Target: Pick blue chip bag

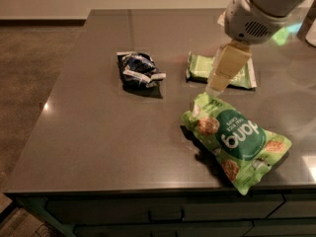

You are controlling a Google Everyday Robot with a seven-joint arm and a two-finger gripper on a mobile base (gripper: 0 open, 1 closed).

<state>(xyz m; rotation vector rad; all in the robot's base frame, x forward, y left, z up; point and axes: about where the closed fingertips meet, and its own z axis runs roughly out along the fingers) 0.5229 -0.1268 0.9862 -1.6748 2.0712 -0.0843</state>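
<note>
The blue chip bag (138,70) is a small crumpled dark navy foil bag with white and silver markings. It lies on the dark grey countertop (98,127), left of centre. My gripper (217,85) hangs from the white arm (256,14) that comes in from the upper right. It hovers above the counter, well to the right of the blue bag and apart from it. It is over the flat light-green packet and just beyond the top of the large green bag. It holds nothing that I can see.
A flat light-green packet (197,65) lies right of the blue bag, partly hidden by the gripper. A large green "dang" bag (237,139) lies at the front right. The counter's left and front edges drop off to the floor, with drawers below the front edge.
</note>
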